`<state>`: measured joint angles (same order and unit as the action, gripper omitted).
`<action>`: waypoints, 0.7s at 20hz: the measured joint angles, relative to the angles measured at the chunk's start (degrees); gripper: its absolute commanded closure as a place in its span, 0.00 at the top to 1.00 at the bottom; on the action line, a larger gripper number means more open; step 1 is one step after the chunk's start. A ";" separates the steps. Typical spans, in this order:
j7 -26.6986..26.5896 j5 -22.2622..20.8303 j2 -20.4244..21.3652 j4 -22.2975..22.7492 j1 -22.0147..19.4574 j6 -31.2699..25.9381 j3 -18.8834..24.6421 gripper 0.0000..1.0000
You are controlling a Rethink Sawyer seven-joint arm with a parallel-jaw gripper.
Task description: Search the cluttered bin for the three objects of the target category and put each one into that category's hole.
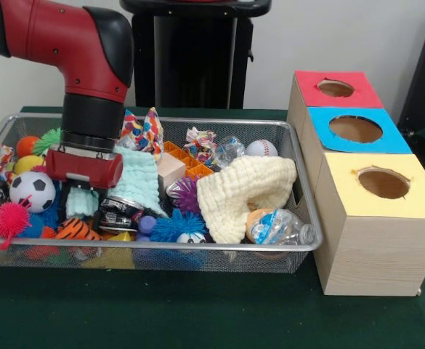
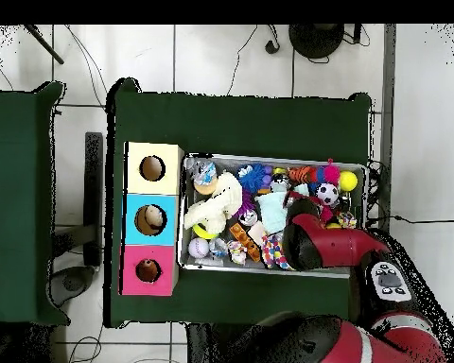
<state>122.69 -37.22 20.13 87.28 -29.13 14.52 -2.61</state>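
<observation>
My gripper (image 1: 82,198) is down inside the wide silver wire-mesh bin (image 1: 299,190), low at the picture-left end in the front view. It appears to be pinching a pale mint terry cloth (image 1: 81,203) between its fingers, not a plush, though clutter hides part of it.

The orange tiger plush with black stripes (image 1: 76,230) lies just below and in front of the gripper, near the bin's front wall, beside the spiky pink rubber ball (image 1: 11,218). I judge the step is clearing cover to reach that tiger. To do it well: lift the cloth straight up, drop it aside within the bin, then come down centred on the tiger's body, avoiding the black-and-white soccer ball (image 1: 32,190).

Bin also holds a cream knitted cloth (image 1: 243,193), a blue spiky ball (image 1: 174,225), a baseball (image 1: 261,148) and crumpled plastic bottles (image 1: 279,228). I can't pick out the tan or purple plush.

The red-topped wooden box hole (image 1: 336,88) is farthest back on the table (image 1: 161,313), well apart from me; its inside isn't visible. In the overhead view something pale sits in the blue-topped hole (image 2: 150,219).
</observation>
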 measured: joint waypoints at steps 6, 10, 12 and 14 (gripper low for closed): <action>0.00 3.36 -1.80 -0.24 2.90 5.45 -4.18 1.00; 0.00 5.12 -3.00 -0.24 4.06 8.72 -6.06 1.00; 0.00 6.33 -3.88 -0.23 4.78 10.89 -7.32 1.00; 0.00 7.04 -4.37 -0.24 5.25 12.13 -8.08 1.00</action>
<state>122.69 -30.18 15.75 87.04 -23.87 26.65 -10.69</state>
